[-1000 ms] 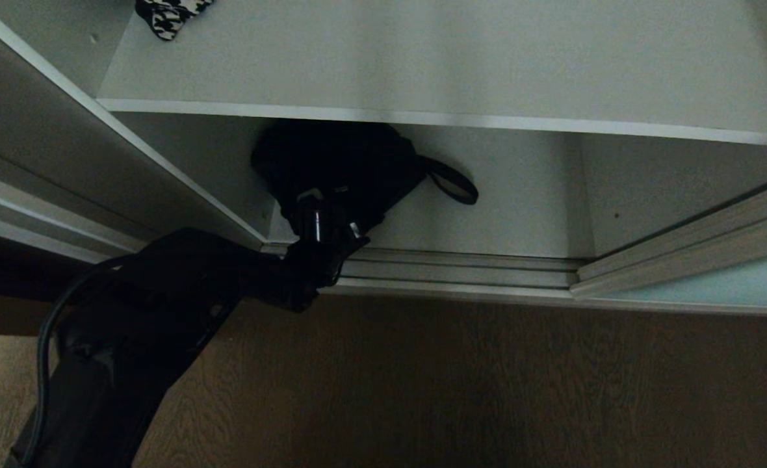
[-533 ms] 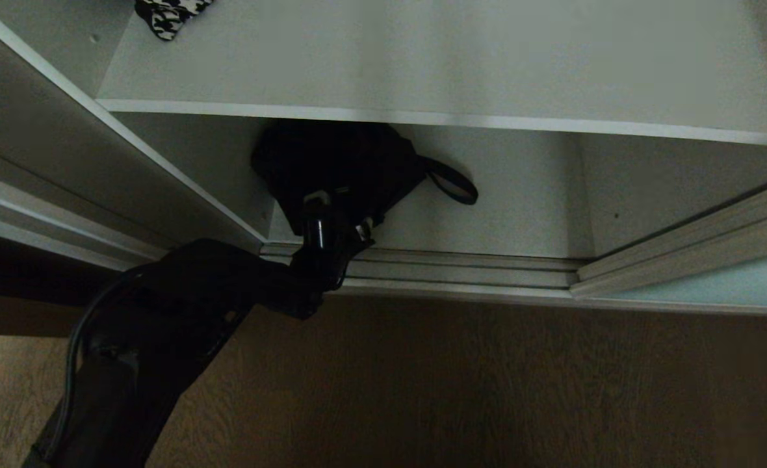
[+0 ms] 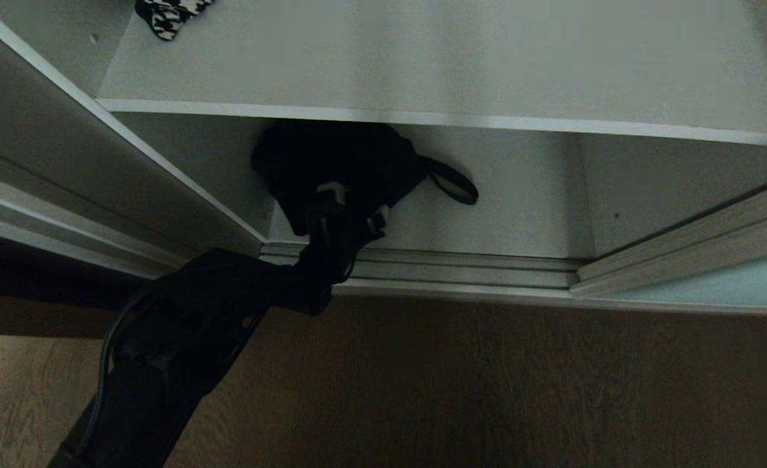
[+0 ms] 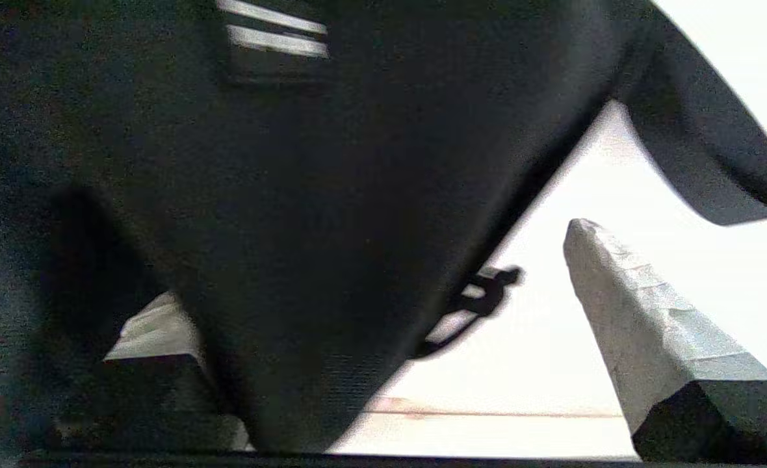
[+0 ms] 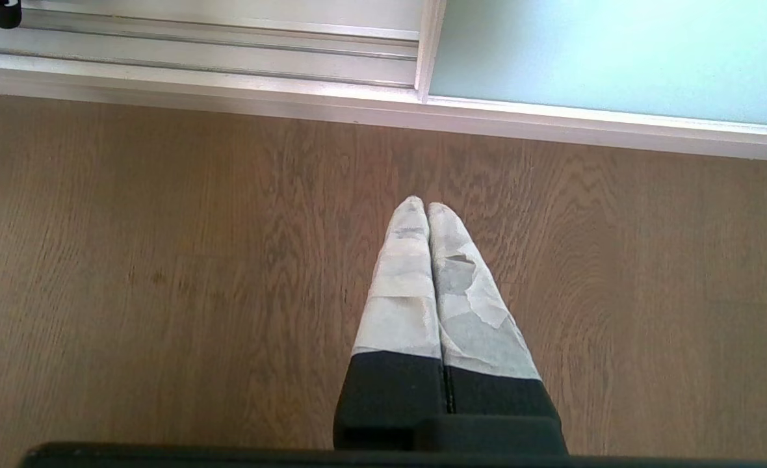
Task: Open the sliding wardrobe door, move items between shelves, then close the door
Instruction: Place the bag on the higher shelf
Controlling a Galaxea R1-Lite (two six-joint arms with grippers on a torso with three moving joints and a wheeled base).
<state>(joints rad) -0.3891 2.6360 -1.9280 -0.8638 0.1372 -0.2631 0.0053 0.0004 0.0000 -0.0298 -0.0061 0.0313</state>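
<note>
The black bag (image 3: 338,162) lies on the lower shelf (image 3: 526,214), partly under the upper shelf (image 3: 422,65), its strap loop (image 3: 454,182) pointing right. My left gripper (image 3: 351,208) reaches in over the door track, open, its taped fingers (image 4: 650,325) wide apart. The bag's near corner (image 4: 292,227) sits between them, and one finger stands clear of the fabric. A houndstooth piece (image 3: 169,14) rests at the upper shelf's far left. The sliding wardrobe door (image 3: 715,286) is pushed to the right. My right gripper (image 5: 428,205) hangs shut above the floor.
The silver door track (image 3: 461,270) runs along the wardrobe's front edge. Brown wooden floor (image 3: 487,390) lies before it. The wardrobe's left side wall (image 3: 65,149) slants close to my left arm. The teal door glass (image 5: 617,58) shows ahead of the right gripper.
My left arm has shifted to the right along the bag's near edge and its fingers have spread wider. The bag has stayed in place.
</note>
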